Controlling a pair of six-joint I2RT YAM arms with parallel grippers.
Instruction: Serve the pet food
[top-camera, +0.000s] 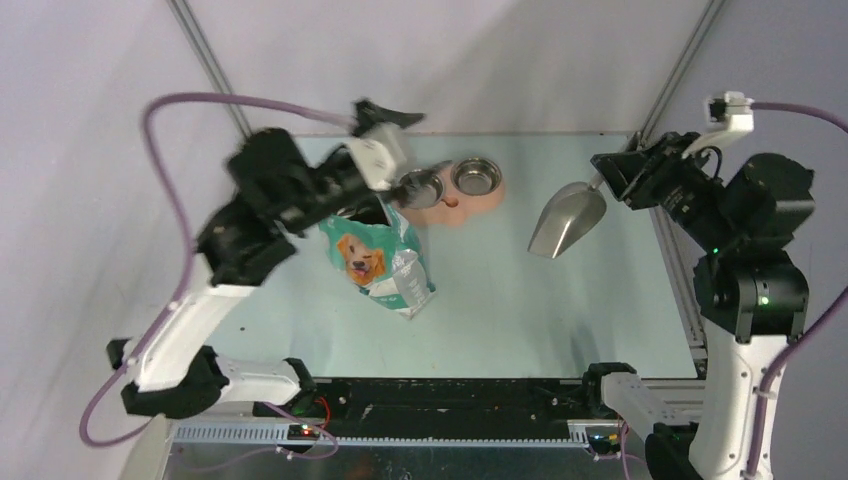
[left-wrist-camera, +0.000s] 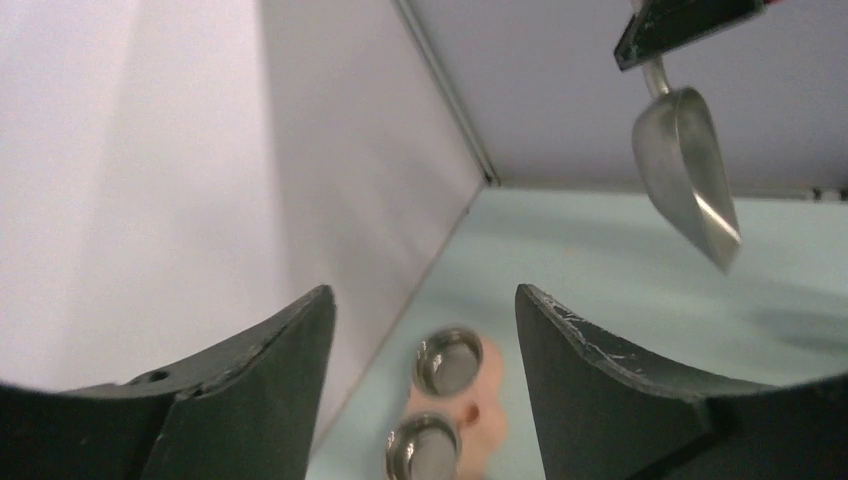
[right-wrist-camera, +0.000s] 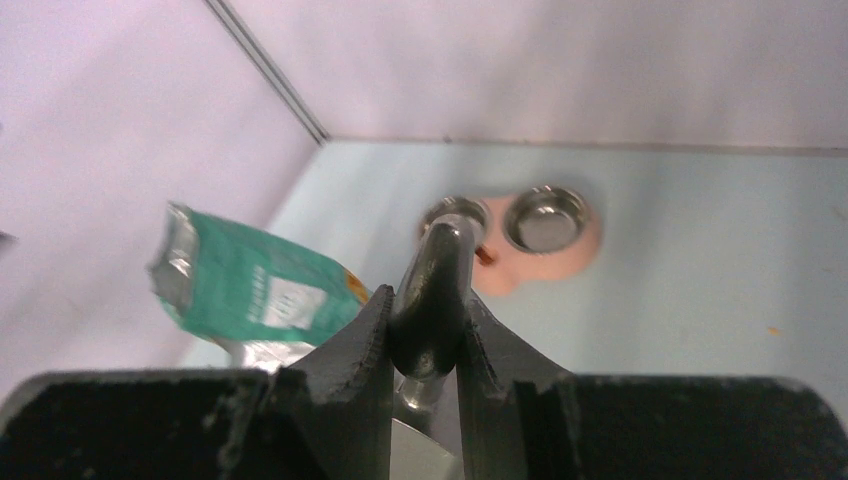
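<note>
No pet food shows in any view. The teal foil bag with the golden dog stands on the table, and its top is partly hidden by my left arm. It also shows in the right wrist view. My left gripper is open and empty, raised above the bag and the pink feeder. In its own view the jaws stand wide apart. My right gripper is shut on the handle of the grey metal scoop, held in the air at the right. The handle is clamped between the jaws.
The pink feeder holds two steel bowls that look empty. They also show in the left wrist view and the right wrist view. Walls and frame posts close in the table's back and sides.
</note>
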